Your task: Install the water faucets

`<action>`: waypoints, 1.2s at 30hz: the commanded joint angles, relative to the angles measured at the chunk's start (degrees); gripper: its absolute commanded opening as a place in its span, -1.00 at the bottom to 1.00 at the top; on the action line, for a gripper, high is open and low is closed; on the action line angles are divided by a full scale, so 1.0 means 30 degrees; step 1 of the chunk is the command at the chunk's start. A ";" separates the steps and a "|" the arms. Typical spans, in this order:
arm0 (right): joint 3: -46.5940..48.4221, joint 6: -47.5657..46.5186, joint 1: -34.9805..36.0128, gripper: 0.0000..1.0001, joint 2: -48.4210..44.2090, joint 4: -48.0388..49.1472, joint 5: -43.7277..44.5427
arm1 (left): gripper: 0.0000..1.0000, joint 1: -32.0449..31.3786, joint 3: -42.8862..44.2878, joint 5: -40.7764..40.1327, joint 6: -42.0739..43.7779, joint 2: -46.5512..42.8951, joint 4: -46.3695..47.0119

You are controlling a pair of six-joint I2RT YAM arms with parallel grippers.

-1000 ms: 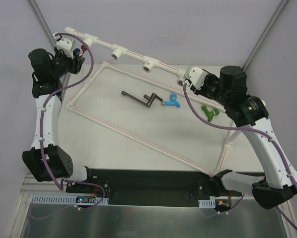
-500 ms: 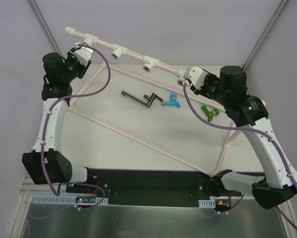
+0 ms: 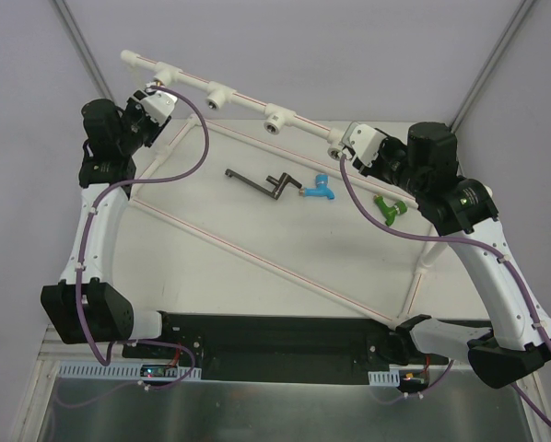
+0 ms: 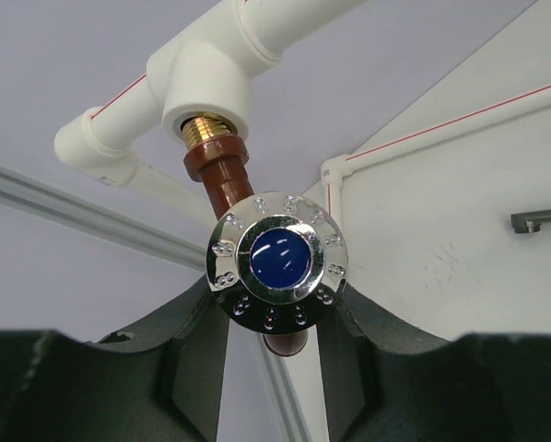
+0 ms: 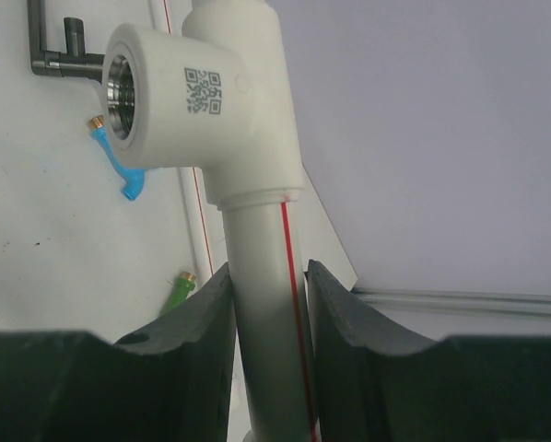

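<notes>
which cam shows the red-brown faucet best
Left wrist: the red-brown faucet fills the centre, brass end at the pipe socket. The top view mostly hides it behind the left gripper; the right wrist view lacks it.

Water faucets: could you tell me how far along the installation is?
Done: none seated. In hand: the left gripper holds the red-brown faucet at a pipe frame socket, brass thread showing; the right gripper grips the frame. Left: blue faucet and green faucet lie loose.

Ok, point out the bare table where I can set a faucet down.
Two bare patches: inside the white pipe frame, between its diagonal bar and the parts; and the near-left corner between that bar and the arm bases. Crowded: dark handle, blue faucet, green faucet in a row.
</notes>
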 commanded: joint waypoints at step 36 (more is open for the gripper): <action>0.3494 0.1507 0.0404 0.92 0.0856 -0.3223 -0.3827 | -1.00 0.1740 0.0647 0.0911 -0.9603 -0.2028 0.2207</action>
